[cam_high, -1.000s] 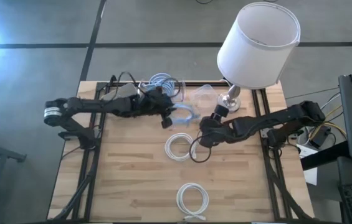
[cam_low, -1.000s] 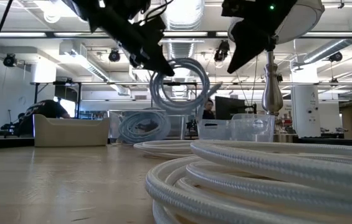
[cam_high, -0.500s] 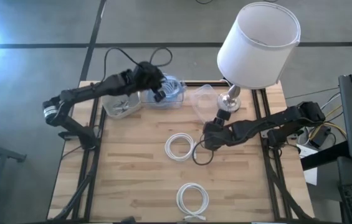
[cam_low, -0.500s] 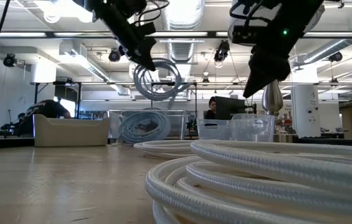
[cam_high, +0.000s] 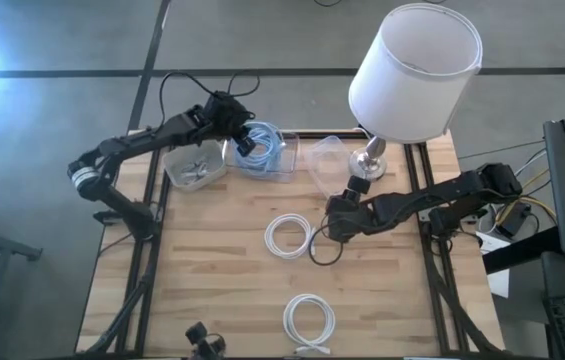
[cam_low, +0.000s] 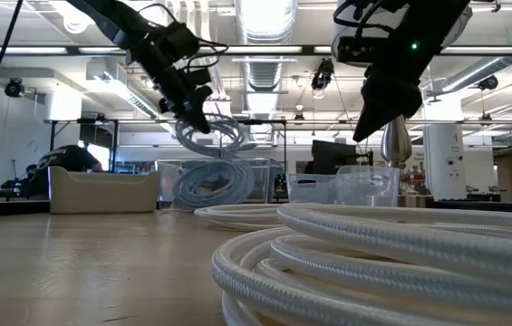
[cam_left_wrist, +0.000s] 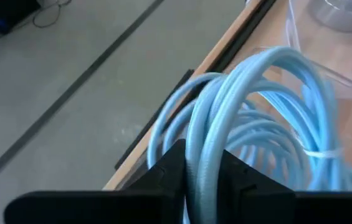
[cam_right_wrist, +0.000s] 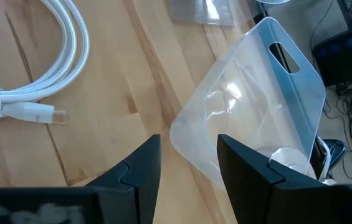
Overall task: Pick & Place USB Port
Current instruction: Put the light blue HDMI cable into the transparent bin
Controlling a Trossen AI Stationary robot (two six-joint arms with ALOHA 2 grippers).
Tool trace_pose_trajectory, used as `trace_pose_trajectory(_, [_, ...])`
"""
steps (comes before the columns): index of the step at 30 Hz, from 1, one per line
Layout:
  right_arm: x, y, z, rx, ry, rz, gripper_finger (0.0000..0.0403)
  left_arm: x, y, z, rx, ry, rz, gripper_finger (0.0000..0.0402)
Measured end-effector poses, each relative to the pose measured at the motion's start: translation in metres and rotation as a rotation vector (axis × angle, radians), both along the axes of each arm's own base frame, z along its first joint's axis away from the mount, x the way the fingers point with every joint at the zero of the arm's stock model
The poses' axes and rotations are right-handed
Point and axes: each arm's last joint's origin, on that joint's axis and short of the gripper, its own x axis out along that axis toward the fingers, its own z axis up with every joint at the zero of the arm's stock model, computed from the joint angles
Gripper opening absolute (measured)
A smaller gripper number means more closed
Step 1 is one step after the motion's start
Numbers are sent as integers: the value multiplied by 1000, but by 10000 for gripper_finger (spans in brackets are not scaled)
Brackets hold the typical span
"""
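I've got the light-blue USB cable coil [cam_left_wrist: 250, 130] pinched in the left gripper [cam_left_wrist: 204, 180], hanging over the clear bin [cam_high: 262, 150] at the table's far edge. Right gripper [cam_right_wrist: 188, 155] is open, nothing in it, near the clear pouch [cam_right_wrist: 256, 106].

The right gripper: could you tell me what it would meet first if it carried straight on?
Probably the clear plastic bin, which lies directly ahead of the open right gripper; depth is uncertain.
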Motion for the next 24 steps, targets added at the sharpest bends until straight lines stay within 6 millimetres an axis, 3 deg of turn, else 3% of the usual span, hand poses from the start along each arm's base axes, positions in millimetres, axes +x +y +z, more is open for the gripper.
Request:
trace_pose_trajectory(11, [0, 0, 0, -1, 1, 2, 146, 3, 6, 1, 78, -94, 7, 43])
trace_pose_trajectory(18, [0, 0, 0, -1, 0, 1, 149, 0, -1, -17, -15, -53, -127, 45])
trace_pose_trajectory(24, [0, 0, 0, -1, -1, 1, 150, -2, 0, -28, 52, -3, -113, 46])
